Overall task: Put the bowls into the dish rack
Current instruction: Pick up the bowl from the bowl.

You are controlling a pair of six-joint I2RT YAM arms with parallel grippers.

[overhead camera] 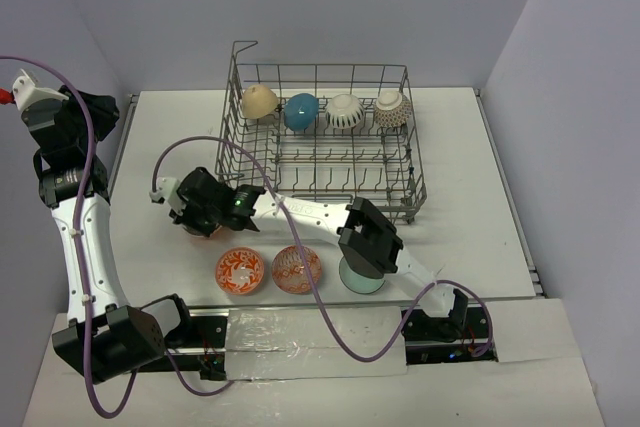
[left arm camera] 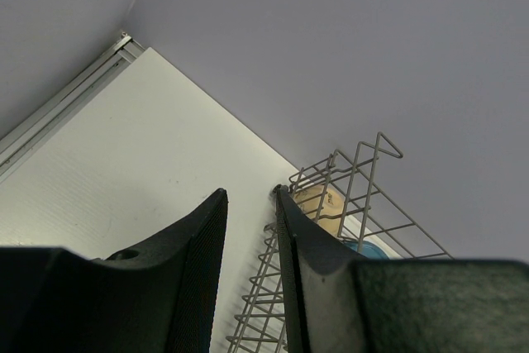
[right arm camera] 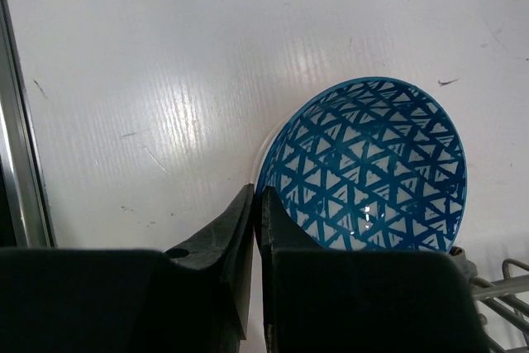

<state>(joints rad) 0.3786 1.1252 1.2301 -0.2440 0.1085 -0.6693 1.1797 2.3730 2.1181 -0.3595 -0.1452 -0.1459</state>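
White table (overhead camera: 480,197) carries everything. Grey wire dish rack (overhead camera: 320,68) sits at the far-centre. Its far row holds 4 bowls on edge, undersides up, L to R: tan bowl (overhead camera: 260,100), teal-blue bowl (overhead camera: 301,111), white striped bowl (overhead camera: 346,112), finely patterned pale bowl (overhead camera: 391,109). The rest of the rack's tines are bare. R arm (overhead camera: 310,217) stretches from its base at near-right diagonally across to the left, ending just off the rack's near-left corner. L arm (overhead camera: 85,247) stands raised at the table's left edge, well apart from the bowls. Three bowls sit upright on the table in a row near the front edge, between rack and arm bases: 2 orange-red patterned bowls (overhead camera: 240,270) (overhead camera: 297,269) side by side, and a pale green bowl (overhead camera: 360,283) partly under the R arm's elbow. Right gripper (right arm camera: 255,192): fingers nearly together, pinched on the left rim of the blue-white triangle-pattern bowl (right arm camera: 372,163), which lies over the table w/ rack wire just beside it. The top view hides this bowl under the gripper. A bit of orange shows there, but can't tell what it is. Left gripper (left arm camera: 250,194): fingers apart, nothing between them, aimed toward the rack's far-left corner.
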